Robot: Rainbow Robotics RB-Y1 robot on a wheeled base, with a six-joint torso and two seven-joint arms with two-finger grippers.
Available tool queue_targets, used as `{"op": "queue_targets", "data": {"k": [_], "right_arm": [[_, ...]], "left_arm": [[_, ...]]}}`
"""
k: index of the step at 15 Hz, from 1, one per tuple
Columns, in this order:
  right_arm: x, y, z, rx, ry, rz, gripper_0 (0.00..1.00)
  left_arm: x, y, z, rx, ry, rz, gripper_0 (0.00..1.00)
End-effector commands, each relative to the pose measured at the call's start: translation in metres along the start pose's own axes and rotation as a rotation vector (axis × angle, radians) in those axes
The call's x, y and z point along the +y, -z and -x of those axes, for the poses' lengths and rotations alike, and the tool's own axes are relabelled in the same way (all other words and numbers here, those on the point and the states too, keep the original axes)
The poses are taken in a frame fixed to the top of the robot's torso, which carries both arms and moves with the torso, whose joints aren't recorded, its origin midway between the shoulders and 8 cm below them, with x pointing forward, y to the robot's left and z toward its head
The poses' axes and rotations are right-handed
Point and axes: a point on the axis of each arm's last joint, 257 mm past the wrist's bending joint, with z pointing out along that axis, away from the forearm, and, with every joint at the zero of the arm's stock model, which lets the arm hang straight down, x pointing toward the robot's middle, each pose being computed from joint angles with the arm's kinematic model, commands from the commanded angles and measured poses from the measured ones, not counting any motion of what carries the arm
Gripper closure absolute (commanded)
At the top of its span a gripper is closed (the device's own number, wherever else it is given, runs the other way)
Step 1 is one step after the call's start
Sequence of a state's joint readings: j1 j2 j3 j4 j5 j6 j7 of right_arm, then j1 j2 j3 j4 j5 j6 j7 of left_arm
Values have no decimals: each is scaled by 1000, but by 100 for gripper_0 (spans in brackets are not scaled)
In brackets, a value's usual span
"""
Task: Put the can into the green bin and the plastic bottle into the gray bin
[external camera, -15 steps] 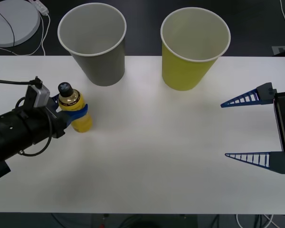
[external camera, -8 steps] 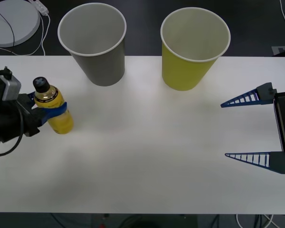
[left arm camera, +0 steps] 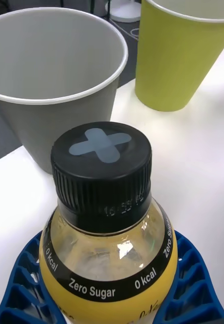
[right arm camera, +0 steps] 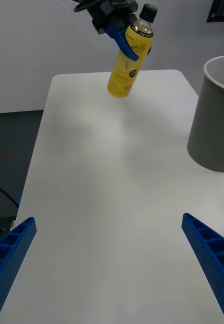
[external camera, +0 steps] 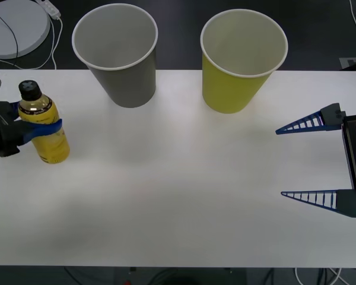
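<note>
Since the earlier frames the left gripper (external camera: 32, 127) has carried the plastic bottle (external camera: 43, 127) leftward, away from the gray bin (external camera: 120, 56); bottle now sits well to the left of that bin, near the table (external camera: 178, 196) left edge. Right gripper (external camera: 311, 160) has not moved.

Left gripper: blue ribbed fingers (left arm camera: 26, 283) clamped around the bottle's yellow body, just below the clear amber neck. In the right wrist view the bottle (right arm camera: 129, 55) hangs tilted, base clear of the table top (right arm camera: 117, 202), the left gripper (right arm camera: 123, 40) holding it from the side. Black screw cap (left arm camera: 102, 172) with a gray X on top fills the middle of the left wrist view; label band reads "Zero Sugar 0 kcal".

Gray bin: upright at the table's far edge, white inside, nothing visible in it. In the left wrist view the gray bin (left arm camera: 56, 86) is just beyond the cap. Green bin (external camera: 242, 59) stands upright to the right of the gray bin, apart from it, same far edge; also visible beyond the gray bin in the left wrist view (left arm camera: 183, 55).

Right gripper: well right of the gray bin, past the green bin, near the table's right edge, jaws spread wide, holding nothing. Its fingers (right arm camera: 208, 263) point across the table toward the gray bin's side (right arm camera: 213, 121).

No can seen in any view.
</note>
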State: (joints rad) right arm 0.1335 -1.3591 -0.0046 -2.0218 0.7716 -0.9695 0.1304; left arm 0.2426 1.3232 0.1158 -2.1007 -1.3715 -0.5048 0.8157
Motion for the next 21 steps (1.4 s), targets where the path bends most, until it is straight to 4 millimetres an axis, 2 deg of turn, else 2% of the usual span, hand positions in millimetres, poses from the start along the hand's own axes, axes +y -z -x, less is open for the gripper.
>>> {"op": "queue_targets", "data": {"k": [1, 5, 11, 17, 21], "right_arm": [[0, 0, 0, 0, 0, 0, 0], [0, 0, 0, 0, 0, 0, 0], [0, 0, 0, 0, 0, 0, 0], [0, 0, 0, 0, 0, 0, 0], [0, 0, 0, 0, 0, 0, 0]], "left_arm": [[9, 13, 4, 67, -16, -2, 100], [22, 28, 17, 119, -31, -7, 100], [55, 44, 39, 223, -86, -8, 100], [64, 59, 62, 288, -122, -12, 100], [71, 43, 74, 303, -134, -26, 100]]}}
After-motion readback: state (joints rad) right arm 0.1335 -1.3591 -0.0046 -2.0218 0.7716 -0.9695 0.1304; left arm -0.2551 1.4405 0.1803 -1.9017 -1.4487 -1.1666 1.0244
